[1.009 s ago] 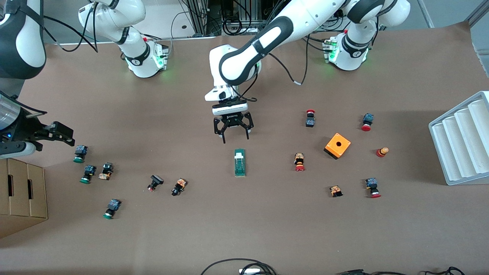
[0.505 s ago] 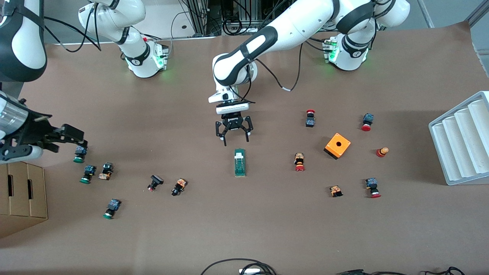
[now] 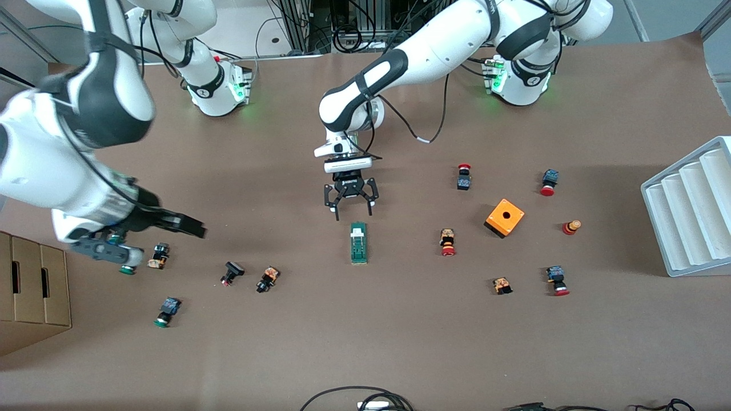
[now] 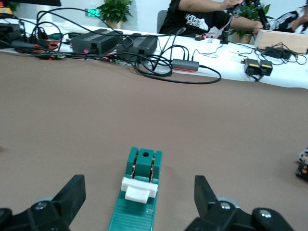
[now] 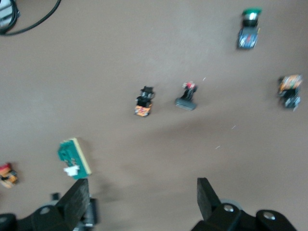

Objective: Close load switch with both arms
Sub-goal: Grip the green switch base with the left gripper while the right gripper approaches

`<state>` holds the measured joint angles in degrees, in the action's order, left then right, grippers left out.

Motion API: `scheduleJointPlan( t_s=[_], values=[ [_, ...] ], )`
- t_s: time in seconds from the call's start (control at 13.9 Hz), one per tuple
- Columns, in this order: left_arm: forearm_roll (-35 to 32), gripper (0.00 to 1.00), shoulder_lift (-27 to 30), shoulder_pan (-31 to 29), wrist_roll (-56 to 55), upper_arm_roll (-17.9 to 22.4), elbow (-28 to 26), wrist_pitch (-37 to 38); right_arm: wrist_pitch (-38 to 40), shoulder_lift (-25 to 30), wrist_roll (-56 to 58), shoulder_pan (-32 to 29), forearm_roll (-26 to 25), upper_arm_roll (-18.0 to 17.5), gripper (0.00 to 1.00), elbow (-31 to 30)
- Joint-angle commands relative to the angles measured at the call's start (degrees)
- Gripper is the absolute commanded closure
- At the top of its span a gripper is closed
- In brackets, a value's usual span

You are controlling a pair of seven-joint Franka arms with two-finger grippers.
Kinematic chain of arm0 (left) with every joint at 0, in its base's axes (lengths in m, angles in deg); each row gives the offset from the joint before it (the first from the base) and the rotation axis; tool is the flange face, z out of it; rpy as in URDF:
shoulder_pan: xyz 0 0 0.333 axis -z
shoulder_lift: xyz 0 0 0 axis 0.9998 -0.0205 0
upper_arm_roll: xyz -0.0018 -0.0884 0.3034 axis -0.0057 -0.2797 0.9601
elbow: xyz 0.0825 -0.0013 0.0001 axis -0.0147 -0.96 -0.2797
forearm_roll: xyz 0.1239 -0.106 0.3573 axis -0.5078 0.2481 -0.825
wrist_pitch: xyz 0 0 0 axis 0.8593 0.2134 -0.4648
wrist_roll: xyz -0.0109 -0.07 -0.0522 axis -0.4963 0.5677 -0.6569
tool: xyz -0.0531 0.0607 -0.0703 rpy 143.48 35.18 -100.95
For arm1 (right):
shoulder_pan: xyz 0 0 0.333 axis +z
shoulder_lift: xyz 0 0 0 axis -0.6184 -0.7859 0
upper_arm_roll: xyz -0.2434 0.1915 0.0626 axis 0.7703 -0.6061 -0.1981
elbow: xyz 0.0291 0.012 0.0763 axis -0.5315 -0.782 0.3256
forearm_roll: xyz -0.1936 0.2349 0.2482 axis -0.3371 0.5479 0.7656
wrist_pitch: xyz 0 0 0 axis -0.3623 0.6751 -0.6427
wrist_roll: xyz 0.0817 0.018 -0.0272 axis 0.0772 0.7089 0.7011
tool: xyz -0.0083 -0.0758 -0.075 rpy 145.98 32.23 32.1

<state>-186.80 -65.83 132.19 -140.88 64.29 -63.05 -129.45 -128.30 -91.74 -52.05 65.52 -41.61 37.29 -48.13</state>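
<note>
The load switch [image 3: 358, 242] is a narrow green bar with a white lever, lying flat at the middle of the table. My left gripper [image 3: 353, 214] is open and hangs low just off the switch's lever end, on the robot-base side. In the left wrist view the switch [image 4: 139, 197] lies centred between the spread fingers of the left gripper [image 4: 139, 190], with the white lever facing the camera. My right gripper [image 3: 191, 229] is open and up in the air over the push buttons toward the right arm's end. In the right wrist view the right gripper [image 5: 142, 190] is empty and the switch [image 5: 74, 156] lies well off to one side.
An orange box with a hole [image 3: 505, 217] and several red-capped push buttons [image 3: 448, 242] lie toward the left arm's end, by a white ribbed tray [image 3: 691, 208]. Green-capped buttons [image 3: 167, 311] and a cardboard box [image 3: 31, 291] sit toward the right arm's end. Cables [image 3: 360, 399] lie at the camera-side edge.
My right arm has swung in from the table's end toward the middle, over the buttons. My left gripper has dropped lower and closed in a little on the switch's lever end.
</note>
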Motion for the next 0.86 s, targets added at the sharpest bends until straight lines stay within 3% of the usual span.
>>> scheduleJointPlan(
  t_s=[0.0,0.43,0.79],
  values=[
    [-2.85,0.0,-3.66,0.41,1.92,-0.33,1.88,1.24,-0.83,-5.01,-15.72,4.21,2.79,0.57,0.0,4.92],
    [-5.58,0.0,-7.45,1.82,1.83,-0.24,4.25,4.58,-10.05,-14.5,-51.15,14.67,5.17,0.74,0.0,10.2],
    [-7.06,0.0,-9.03,1.47,1.74,-0.07,4.43,4.49,-16.11,-21.01,-67.34,19.6,5.17,1.01,0.0,12.58]
  ],
)
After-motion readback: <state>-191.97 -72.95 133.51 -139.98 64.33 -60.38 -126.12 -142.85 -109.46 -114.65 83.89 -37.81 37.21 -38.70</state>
